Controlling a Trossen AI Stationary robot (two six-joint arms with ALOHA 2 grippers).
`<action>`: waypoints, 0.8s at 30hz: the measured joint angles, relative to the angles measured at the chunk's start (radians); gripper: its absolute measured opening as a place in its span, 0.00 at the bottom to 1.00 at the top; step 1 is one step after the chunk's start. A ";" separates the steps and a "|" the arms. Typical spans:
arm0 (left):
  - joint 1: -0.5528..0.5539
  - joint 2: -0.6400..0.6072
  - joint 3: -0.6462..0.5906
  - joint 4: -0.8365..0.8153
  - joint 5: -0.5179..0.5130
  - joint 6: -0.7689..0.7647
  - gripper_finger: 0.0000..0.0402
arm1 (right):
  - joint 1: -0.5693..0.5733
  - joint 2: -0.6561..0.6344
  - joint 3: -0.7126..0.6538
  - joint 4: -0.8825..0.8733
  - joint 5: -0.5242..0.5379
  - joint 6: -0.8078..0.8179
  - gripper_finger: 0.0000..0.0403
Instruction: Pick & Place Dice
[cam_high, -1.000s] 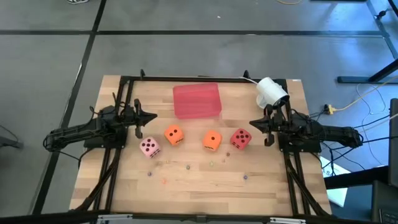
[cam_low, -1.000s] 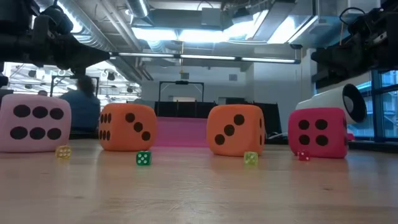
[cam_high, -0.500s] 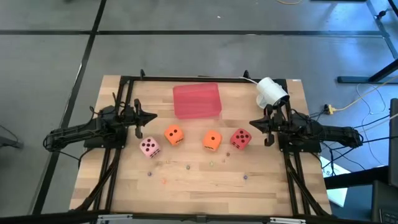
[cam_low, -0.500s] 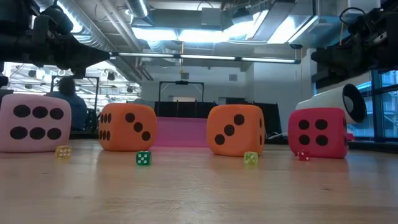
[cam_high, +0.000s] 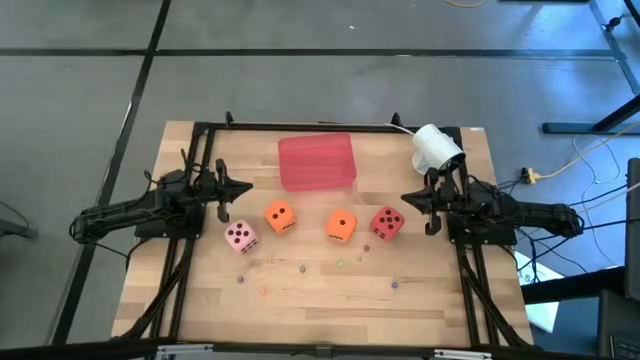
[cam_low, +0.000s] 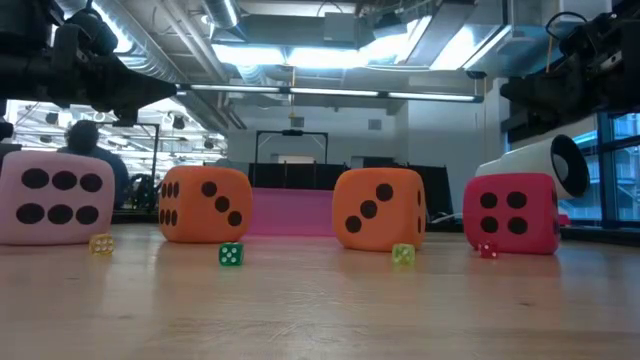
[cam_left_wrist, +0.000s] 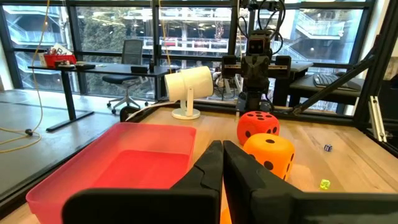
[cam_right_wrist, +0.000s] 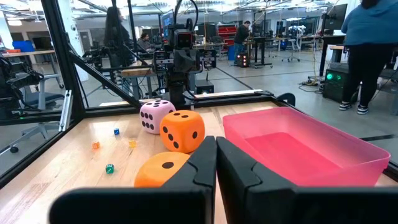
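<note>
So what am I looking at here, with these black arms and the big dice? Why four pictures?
It is a robot with two arms at a wooden table. One camera looks straight down, one sits at table height, and one rides on each wrist. From above, the left gripper and right gripper wait at either side, both shut and holding nothing. In a row lie a pink die, two orange dice and a red die. Behind them sits a red tray, with tiny dice scattered in front.
</note>
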 joint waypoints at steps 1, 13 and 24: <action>0.000 0.000 0.000 0.000 0.000 0.000 0.01 | 0.000 0.000 0.000 0.000 0.000 0.000 0.03; 0.000 0.000 0.000 0.000 0.000 0.000 0.01 | 0.000 0.000 0.000 0.000 0.000 0.000 0.03; 0.000 0.002 0.000 -0.013 -0.003 0.241 0.01 | 0.000 0.000 0.000 0.000 0.000 0.000 0.03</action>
